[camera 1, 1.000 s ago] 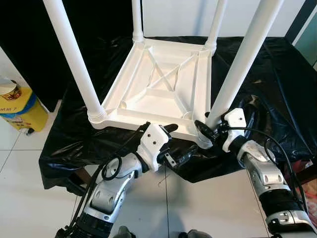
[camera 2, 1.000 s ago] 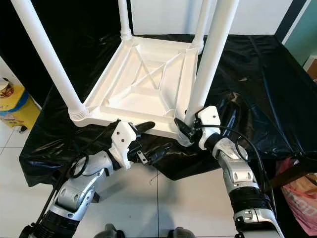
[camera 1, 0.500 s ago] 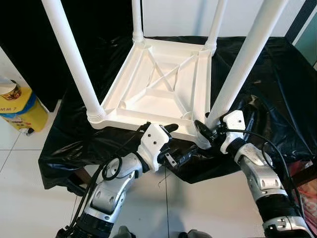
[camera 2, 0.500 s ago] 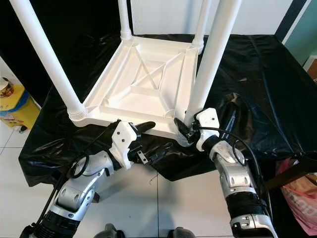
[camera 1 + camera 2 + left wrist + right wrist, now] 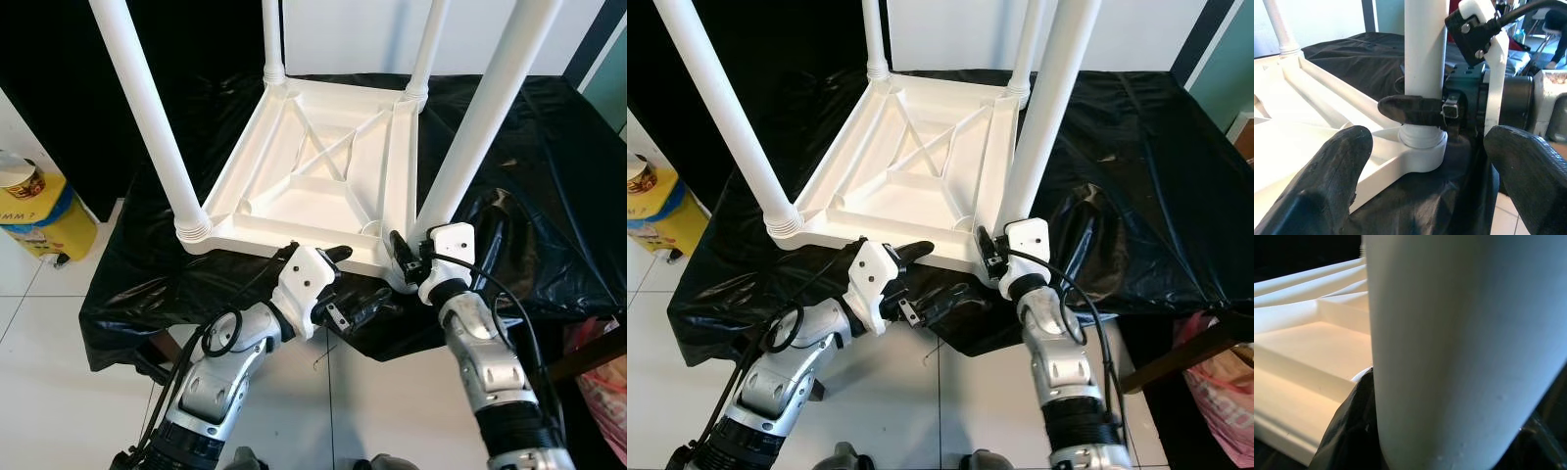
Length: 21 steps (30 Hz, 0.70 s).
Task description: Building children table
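A white plastic children's table lies upside down on a black-draped surface, its legs pointing up. My right gripper is shut on the near right leg just above its socket. In the left wrist view one black finger of the right gripper wraps that leg. The same leg stands very close in the right wrist view. My left gripper is open at the table's front rim, left of that corner. One finger lies over the rim and the other is below it against the cloth.
The black cloth hangs over the front edge above white floor tiles. A yellow and blue container stands on the floor at the left. A pink bag and a wooden bar are at the right.
My right forearm has swung inward toward the left while its gripper stays at the base of the near right leg. The left arm has not moved.
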Motion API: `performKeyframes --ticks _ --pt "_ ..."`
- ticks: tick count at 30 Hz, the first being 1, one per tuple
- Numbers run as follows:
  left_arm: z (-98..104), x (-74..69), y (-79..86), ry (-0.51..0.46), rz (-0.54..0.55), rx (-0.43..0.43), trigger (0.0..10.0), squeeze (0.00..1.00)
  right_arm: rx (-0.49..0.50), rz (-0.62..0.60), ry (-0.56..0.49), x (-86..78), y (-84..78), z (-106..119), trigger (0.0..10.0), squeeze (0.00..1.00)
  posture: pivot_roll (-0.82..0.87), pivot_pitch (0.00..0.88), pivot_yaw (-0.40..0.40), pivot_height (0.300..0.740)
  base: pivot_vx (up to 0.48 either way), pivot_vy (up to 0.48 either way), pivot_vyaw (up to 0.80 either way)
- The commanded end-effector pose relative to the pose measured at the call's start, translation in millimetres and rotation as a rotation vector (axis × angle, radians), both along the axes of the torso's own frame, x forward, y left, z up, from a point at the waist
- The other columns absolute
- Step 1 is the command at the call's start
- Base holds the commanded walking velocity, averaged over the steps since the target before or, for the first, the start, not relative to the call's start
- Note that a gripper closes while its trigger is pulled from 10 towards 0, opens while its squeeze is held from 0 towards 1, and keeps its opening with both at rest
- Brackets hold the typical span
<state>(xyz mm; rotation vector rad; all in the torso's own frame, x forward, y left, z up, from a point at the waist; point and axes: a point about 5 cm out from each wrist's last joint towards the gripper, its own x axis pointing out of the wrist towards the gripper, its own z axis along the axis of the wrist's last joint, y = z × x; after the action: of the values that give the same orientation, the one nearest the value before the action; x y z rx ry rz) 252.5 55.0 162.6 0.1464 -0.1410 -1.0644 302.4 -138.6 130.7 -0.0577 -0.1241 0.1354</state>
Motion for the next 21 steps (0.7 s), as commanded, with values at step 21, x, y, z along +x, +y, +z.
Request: performKeyframes --ticks 21 --pt "-4 0.9 0.2 0.003 0.034 0.010 10.0 0.00 0.076 -0.194 0.089 -11.6 20.6 -14 10.0 0.02 0.03 0.075 -0.031 0.740 0.000 0.000 0.00"
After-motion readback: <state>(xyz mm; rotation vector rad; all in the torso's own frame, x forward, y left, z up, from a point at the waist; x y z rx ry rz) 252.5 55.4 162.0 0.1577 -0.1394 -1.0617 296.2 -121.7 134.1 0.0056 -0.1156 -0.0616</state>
